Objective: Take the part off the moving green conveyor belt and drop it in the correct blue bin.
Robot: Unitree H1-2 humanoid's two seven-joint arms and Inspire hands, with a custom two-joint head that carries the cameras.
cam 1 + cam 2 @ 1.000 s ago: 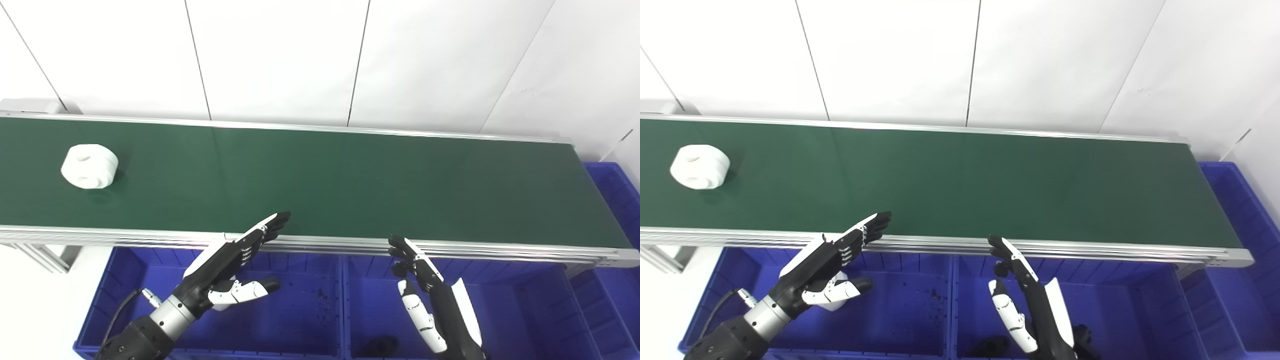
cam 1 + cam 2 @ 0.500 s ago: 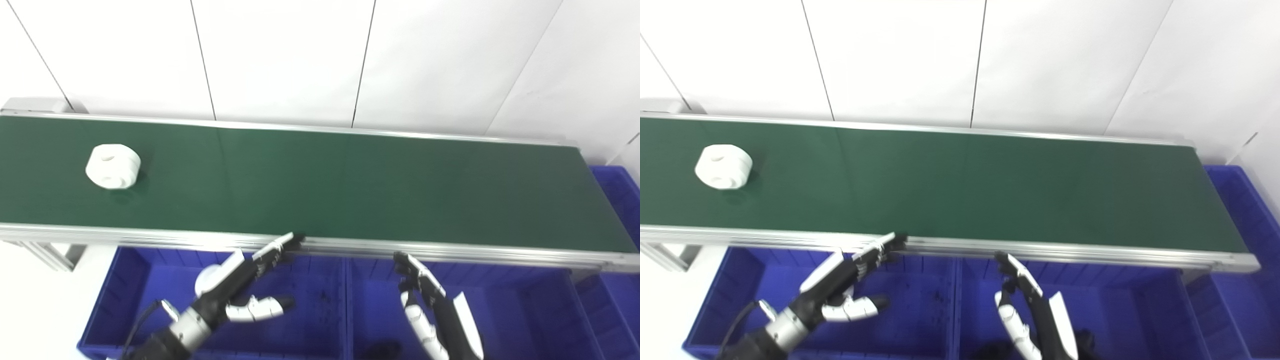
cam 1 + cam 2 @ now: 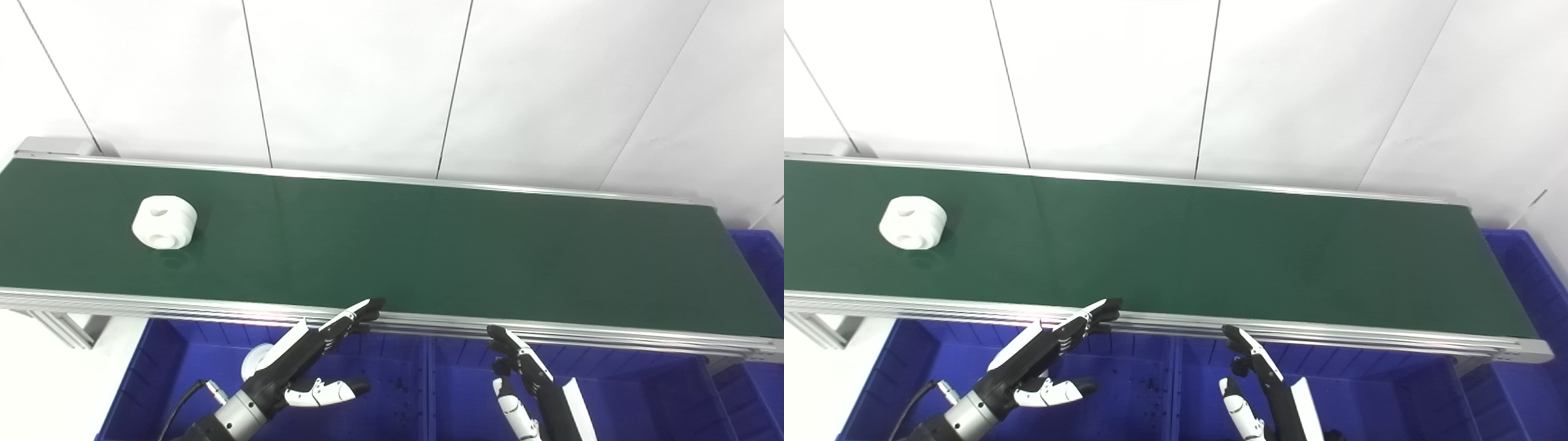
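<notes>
Matt green belt (image 3: 429, 245), brushed alu frame (image 3: 184, 304), glossy plastic bins (image 3: 392, 398).

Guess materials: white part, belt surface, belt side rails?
White part: probably matte plastic, maybe printed or moulded; uniform white, soft shading, rounded holes, no glint. Belt: dark green smooth sheet, likely PVC or rubber; faint sheen reflecting the wall seams. Side rails: silver grooved extrusion, looks like brushed aluminium.

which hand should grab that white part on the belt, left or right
Probably the left hand. It is open, hanging by the belt's near edge, nearer the white part on the green belt. The right hand is farther away.
</notes>
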